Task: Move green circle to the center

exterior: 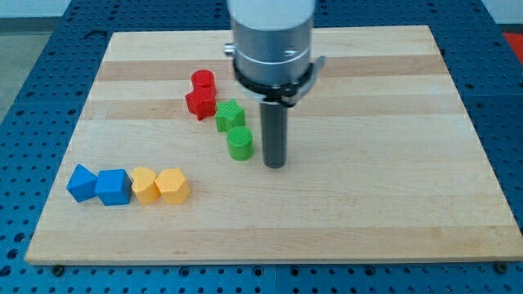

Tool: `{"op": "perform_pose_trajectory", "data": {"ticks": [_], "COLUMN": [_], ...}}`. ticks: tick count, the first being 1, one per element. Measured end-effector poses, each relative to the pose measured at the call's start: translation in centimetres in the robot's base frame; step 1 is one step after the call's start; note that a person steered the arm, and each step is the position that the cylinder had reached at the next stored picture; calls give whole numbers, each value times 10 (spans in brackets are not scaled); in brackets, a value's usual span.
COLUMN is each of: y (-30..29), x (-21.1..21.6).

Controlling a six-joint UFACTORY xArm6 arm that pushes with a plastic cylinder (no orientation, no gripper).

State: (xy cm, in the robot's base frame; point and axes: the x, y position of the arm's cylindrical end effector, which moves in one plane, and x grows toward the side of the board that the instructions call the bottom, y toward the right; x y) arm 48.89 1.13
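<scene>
The green circle [239, 143] is a ribbed green cylinder standing on the wooden board [368, 163], left of the board's middle. My tip [274, 166] rests on the board just to the right of it and slightly lower, with a small gap between them. A green star-shaped block [230, 114] sits right above the circle, touching or nearly touching it.
Two red blocks [201, 94] stand up and left of the green star. At the lower left lies a row of a blue block [81, 183], a blue cube [113, 187], a yellow block [145, 184] and a yellow hexagonal block [172, 185].
</scene>
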Motion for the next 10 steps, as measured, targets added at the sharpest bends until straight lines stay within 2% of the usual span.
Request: {"op": "perform_pose_trajectory", "data": {"ticks": [1, 2, 4, 5, 8, 10], "y": [-1, -30, -129, -130, -49, -36], "x": [6, 17, 7, -8, -18, -7]}}
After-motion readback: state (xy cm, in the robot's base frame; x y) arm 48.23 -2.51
